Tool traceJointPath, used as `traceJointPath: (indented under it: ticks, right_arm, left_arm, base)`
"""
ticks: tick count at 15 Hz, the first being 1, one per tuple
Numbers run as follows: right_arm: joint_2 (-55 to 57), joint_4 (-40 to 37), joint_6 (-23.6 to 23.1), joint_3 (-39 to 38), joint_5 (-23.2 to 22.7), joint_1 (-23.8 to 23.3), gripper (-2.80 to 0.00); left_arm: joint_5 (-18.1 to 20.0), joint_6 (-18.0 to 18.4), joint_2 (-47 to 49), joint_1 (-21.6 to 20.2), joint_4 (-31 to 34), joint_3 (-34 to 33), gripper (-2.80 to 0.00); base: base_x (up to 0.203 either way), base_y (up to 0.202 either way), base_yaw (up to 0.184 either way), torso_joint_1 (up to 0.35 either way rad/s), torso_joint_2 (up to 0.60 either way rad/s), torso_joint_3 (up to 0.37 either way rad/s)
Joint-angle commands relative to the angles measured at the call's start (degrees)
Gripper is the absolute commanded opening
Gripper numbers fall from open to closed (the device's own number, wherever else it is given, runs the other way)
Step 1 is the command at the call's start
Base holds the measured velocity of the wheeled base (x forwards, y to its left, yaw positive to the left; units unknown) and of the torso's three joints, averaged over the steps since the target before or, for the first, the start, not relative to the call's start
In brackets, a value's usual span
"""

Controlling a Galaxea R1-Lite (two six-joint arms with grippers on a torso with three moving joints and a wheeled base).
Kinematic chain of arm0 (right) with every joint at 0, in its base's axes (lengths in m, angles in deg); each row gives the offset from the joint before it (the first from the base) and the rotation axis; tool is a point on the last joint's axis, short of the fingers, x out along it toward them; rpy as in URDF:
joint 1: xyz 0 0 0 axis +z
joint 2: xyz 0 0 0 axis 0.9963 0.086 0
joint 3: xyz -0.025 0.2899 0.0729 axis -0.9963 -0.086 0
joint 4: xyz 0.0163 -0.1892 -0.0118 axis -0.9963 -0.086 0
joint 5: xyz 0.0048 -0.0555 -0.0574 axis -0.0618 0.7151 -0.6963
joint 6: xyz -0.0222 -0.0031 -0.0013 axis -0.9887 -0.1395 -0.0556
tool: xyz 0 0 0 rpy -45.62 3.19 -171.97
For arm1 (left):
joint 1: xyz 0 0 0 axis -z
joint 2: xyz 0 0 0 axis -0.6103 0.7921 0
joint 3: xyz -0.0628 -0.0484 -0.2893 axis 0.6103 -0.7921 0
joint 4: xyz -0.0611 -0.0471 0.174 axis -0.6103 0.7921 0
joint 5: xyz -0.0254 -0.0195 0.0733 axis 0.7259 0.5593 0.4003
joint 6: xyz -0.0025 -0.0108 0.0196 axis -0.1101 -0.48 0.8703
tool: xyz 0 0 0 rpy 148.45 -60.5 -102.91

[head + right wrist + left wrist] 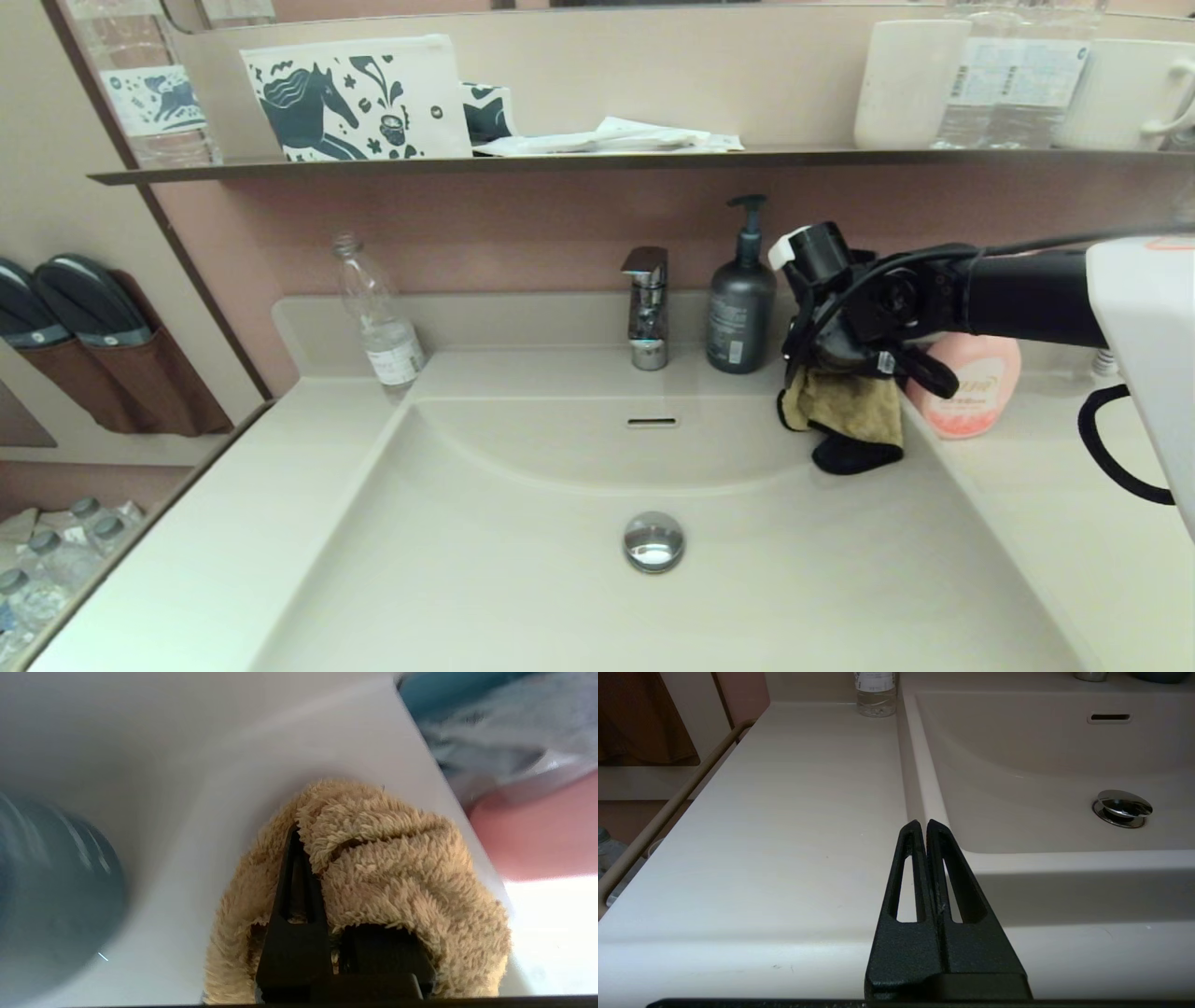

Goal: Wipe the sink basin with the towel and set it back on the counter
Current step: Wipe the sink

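Note:
The cream-white sink basin (523, 579) fills the middle of the head view, with its chrome drain plug (653, 541) and slot overflow (652, 422). Over the basin's back right corner, my right gripper (840, 373) is shut on the mustard-yellow towel (854, 406), which hangs bunched below it with a dark edge at the bottom. In the right wrist view the towel (387, 858) wraps around the fingers (294, 896) and covers one of them. My left gripper (923, 823) is shut and empty, low over the left counter (784, 835) beside the basin rim.
A chrome tap (646, 308) and a dark grey pump bottle (740, 299) stand behind the basin. A pink soap bottle (971, 387) sits right of the towel. A clear plastic bottle (378, 317) stands at the back left. A dark wall shelf (597, 161) holds cups and a pouch.

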Motion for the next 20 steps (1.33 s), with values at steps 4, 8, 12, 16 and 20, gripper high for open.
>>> traceJointPath:
  ticks: [4, 8, 12, 16, 20]
  right_arm:
    - [-2.27, -9.14, 0.58, -0.48, 0.06, 0.34, -2.80]
    - [-9.04, -18.07, 5.23, -3.43, -0.35, 1.04, -2.80]
    - [-20.33, -22.84, 5.69, -9.34, -0.64, 2.32, -2.80]
    - [-32.58, -29.93, 3.11, -11.30, -0.53, -2.18, -2.80]
    - [-38.45, -30.99, -4.68, -11.45, -2.90, -14.94, -2.80]
  left_arm:
    - [0.03, -0.04, -0.02, -0.01, 0.00, 0.00, -2.80]
    - [0.03, -0.04, -0.02, -0.01, 0.00, 0.00, -2.80]
    - [0.03, -0.04, 0.00, -0.01, 0.00, 0.00, -2.80]
    - [0.03, -0.04, 0.05, -0.01, 0.00, 0.00, -2.80]
    - [0.03, -0.04, -0.02, -0.01, 0.00, 0.00, -2.80]
  base:
    - [0.000, 0.000, 0.000, 0.000, 0.00, 0.000]
    - [0.000, 0.000, 0.000, 0.000, 0.00, 0.000]
    - [0.000, 0.000, 0.000, 0.000, 0.00, 0.000]
    - [0.000, 0.000, 0.000, 0.000, 0.00, 0.000]
    - [0.000, 0.000, 0.000, 0.000, 0.00, 0.000]
